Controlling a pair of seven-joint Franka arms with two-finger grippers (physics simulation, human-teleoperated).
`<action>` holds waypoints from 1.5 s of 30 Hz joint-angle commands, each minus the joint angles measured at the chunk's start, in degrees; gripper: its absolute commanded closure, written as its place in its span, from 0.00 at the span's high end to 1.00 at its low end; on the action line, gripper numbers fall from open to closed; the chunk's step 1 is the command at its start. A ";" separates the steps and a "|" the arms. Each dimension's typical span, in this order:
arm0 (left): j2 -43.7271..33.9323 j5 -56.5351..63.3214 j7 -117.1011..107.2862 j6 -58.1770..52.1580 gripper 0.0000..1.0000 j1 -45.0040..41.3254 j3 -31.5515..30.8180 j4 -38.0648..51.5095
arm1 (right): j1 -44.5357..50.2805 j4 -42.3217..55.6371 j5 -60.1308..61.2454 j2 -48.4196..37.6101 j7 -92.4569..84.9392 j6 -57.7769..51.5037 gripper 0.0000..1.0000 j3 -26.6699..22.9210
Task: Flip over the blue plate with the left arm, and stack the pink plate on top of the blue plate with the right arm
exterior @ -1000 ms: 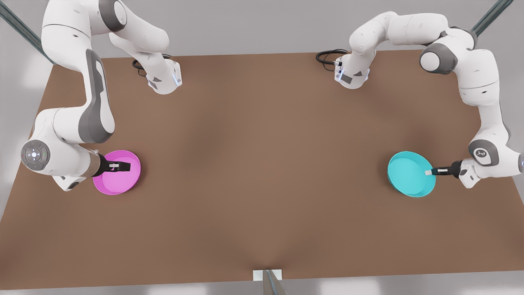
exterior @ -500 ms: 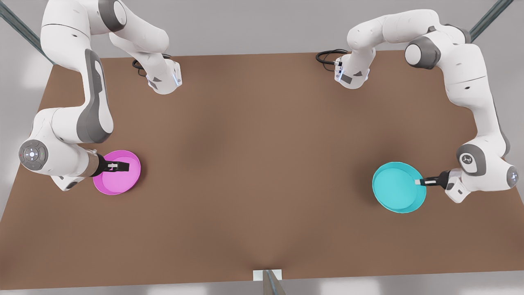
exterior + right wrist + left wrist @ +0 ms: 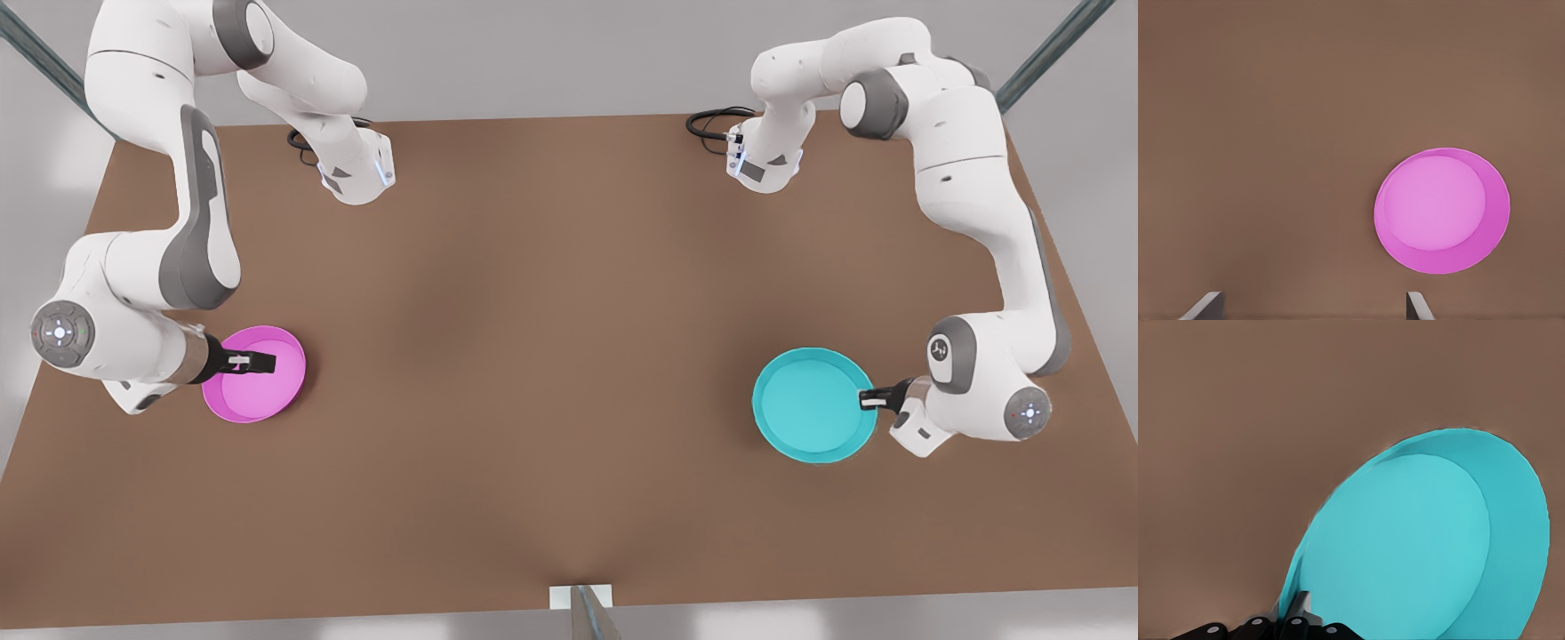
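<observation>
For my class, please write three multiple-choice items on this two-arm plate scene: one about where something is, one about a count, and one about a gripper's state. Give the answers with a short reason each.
1. Where is the pink plate in the front view?
A. At the front view's left
B. At the front view's right
C. In the middle of the table

2. How many plates are on the brown table?
A. One
B. Two
C. Three

3. What is the left gripper doing?
A. Hanging open above the table
B. Shut on the blue plate's rim
C. Holding the pink plate

Answers:
1. A: the pink plate lies near the table's left edge in the front view, below the open right gripper.
2. B: just the pink plate and the blue plate.
3. B: in the left wrist view the fingers pinch the blue rim.
</observation>
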 commanded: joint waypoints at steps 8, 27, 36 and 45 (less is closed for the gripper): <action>-0.10 8.79 -6.69 -6.27 0.21 -10.38 0.76 4.12 | -0.17 0.00 0.02 -0.01 -0.02 0.00 1.00 0.00; 2.10 49.14 -23.83 -21.65 0.21 -39.13 0.94 3.95 | -0.44 0.00 -0.07 -0.01 -0.11 -0.09 1.00 0.00; 7.02 59.51 -31.21 -30.79 0.21 -50.99 0.94 3.77 | -1.23 0.00 -0.07 -0.01 -0.28 -1.05 1.00 -0.09; 12.56 68.65 -38.24 -36.77 0.21 -57.50 0.94 3.86 | -1.05 -0.18 -1.30 0.08 -0.28 -1.32 1.00 0.17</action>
